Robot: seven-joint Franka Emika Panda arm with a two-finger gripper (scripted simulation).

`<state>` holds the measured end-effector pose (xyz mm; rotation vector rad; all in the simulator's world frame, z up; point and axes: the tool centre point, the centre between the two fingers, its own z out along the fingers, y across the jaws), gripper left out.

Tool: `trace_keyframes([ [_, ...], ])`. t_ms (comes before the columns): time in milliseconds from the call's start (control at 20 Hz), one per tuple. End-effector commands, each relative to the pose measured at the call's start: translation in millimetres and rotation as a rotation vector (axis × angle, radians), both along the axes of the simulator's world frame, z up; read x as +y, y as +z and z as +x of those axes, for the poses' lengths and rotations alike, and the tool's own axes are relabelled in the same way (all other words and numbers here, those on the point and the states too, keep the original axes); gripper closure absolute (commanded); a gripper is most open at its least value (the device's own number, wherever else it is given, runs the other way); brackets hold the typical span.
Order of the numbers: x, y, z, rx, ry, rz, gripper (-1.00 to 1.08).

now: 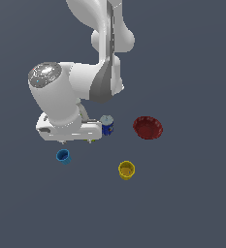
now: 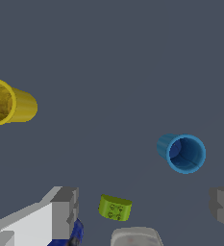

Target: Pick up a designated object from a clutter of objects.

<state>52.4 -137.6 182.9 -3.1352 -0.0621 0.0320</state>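
The designated object, a small blue cup [image 1: 63,156] [image 2: 183,153], stands upright on the dark floor. My gripper [image 1: 76,141] [image 2: 144,209] hangs just above and behind it, open, holding nothing. Its grey fingers [image 2: 65,211] are spread wide. The rest of the clutter of objects lies around: a yellow cup [image 1: 126,170] [image 2: 7,103], a red bowl [image 1: 148,127], a dark blue can with a white lid [image 1: 107,125] and a tiny green piece [image 2: 115,207] on the floor below the hand. A pale rounded shape [image 2: 135,236] shows at the wrist view's edge.
The arm's white body [image 1: 56,97] fills the upper left of the exterior view and hides the floor behind the hand. The can stands close beside the hand on the exterior view's right. Dark bare floor surrounds the objects.
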Motion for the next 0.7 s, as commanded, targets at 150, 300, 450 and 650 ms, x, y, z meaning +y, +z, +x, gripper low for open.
trace_keyframes([
  [150,-47,-46,4,-0.012,0.018,0.0,-0.92],
  [300,-65,-65,4,-0.016,0.025,-0.001,-0.92],
  [450,-79,-79,3,-0.018,0.03,-0.003,-0.92],
  [650,-90,-90,1,-0.02,0.033,-0.004,-0.92],
])
